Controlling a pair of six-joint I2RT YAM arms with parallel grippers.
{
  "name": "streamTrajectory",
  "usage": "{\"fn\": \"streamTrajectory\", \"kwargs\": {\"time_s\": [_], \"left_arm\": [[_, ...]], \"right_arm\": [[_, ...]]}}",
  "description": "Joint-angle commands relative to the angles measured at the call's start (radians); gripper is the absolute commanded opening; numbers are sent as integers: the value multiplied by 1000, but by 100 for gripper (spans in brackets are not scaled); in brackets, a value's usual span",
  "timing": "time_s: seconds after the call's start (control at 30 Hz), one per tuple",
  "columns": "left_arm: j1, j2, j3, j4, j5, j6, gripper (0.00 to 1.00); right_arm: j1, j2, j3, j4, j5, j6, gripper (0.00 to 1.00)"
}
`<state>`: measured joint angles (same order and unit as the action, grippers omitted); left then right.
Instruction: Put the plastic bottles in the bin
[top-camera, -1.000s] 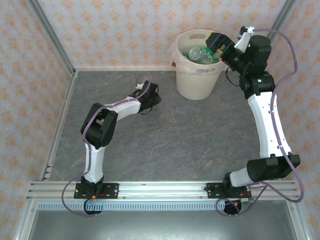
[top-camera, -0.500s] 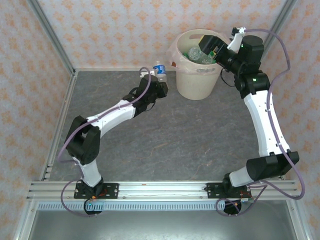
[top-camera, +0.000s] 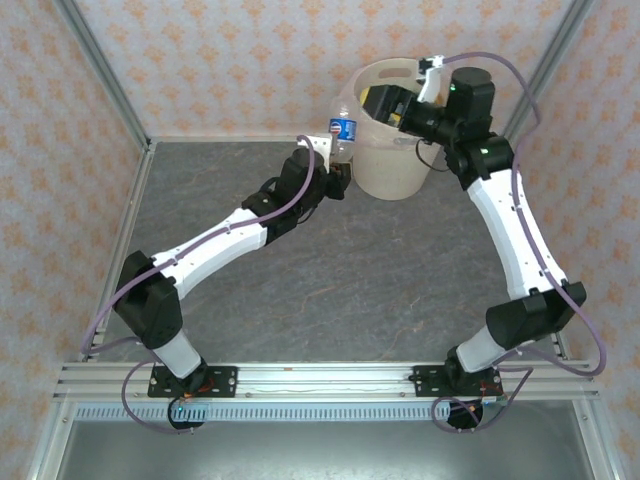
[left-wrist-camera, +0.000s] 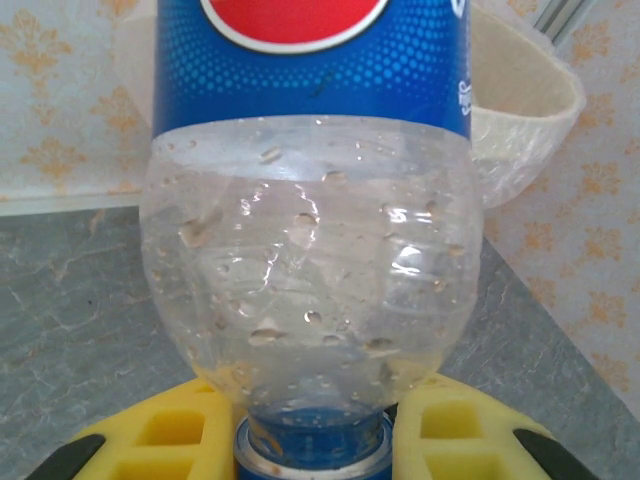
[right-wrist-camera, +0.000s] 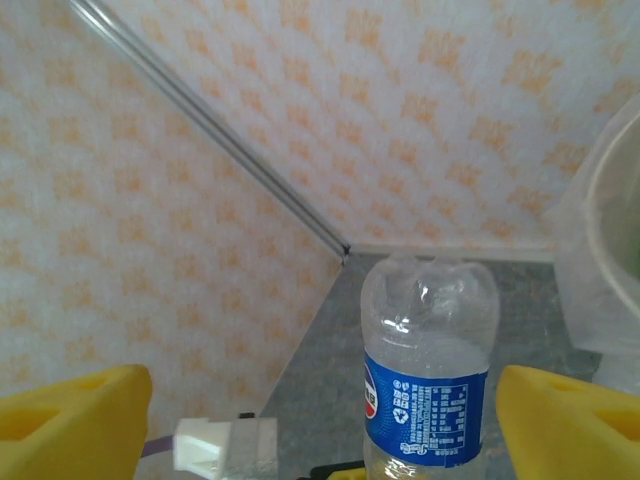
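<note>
Reaching further toward the top of the overhead frame than a moment ago, my left claw (top-camera: 334, 152) is gripping a clear, blue-labelled bottle (top-camera: 343, 128) by its cap end, base up, just beside the left rim of the cream bin (top-camera: 392, 172) in the upper centre. My right claw (top-camera: 385, 100), swung leftward, is hovering over the bin's mouth, its yellow fingers (right-wrist-camera: 70, 420) standing wide apart, holding nothing, above the grey worktop (top-camera: 330, 290).
</note>
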<state>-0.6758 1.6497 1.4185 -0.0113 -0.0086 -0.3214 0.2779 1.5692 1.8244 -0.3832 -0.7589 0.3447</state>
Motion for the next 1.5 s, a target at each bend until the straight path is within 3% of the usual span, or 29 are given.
{"fn": "streamTrajectory", "kwargs": {"time_s": [0.0, 0.6, 1.03, 1.17, 1.3, 1.47], "left_arm": [[-30, -41, 52, -51, -49, 93, 18], [-80, -87, 53, -62, -96, 124, 18], [-112, -88, 72, -76, -96, 148, 18], [-113, -82, 79, -81, -96, 155, 18], [-114, -70, 89, -90, -108, 159, 18], [-114, -60, 101, -105, -124, 156, 32]], "right_arm": [[32, 26, 47, -68, -31, -56, 88], [45, 61, 23, -105, 112, -17, 84], [47, 91, 19, -97, 18, -19, 78], [49, 89, 14, -100, 17, -24, 74], [48, 79, 18, -110, 33, -31, 63], [48, 68, 40, -115, 75, -32, 58]]}}
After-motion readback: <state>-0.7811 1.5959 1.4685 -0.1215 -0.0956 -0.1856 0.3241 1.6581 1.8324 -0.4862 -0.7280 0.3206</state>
